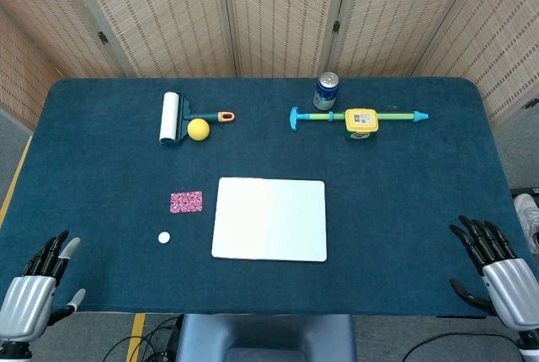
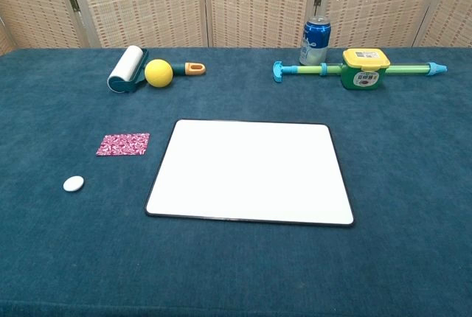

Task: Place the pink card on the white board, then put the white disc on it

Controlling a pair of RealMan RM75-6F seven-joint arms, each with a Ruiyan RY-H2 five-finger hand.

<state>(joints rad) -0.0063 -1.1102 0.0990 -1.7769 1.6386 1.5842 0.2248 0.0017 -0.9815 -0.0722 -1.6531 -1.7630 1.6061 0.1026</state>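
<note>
A pink patterned card (image 1: 186,202) (image 2: 123,144) lies flat on the blue table, just left of the white board (image 1: 269,218) (image 2: 251,171). A small white disc (image 1: 164,237) (image 2: 74,183) sits nearer the front, left of the board and below the card. The board carries nothing. My left hand (image 1: 38,282) hovers at the front left corner, fingers spread, holding nothing. At the front right edge my right hand (image 1: 497,265) is likewise spread and holds nothing. Neither hand shows in the chest view.
At the back left lie a lint roller (image 1: 172,116) (image 2: 127,68) and a yellow ball (image 1: 198,129) (image 2: 158,73). A blue can (image 1: 326,91) (image 2: 316,40), a green-and-blue water gun and a green-and-yellow tub sit at the back right. Folding screens stand behind the table.
</note>
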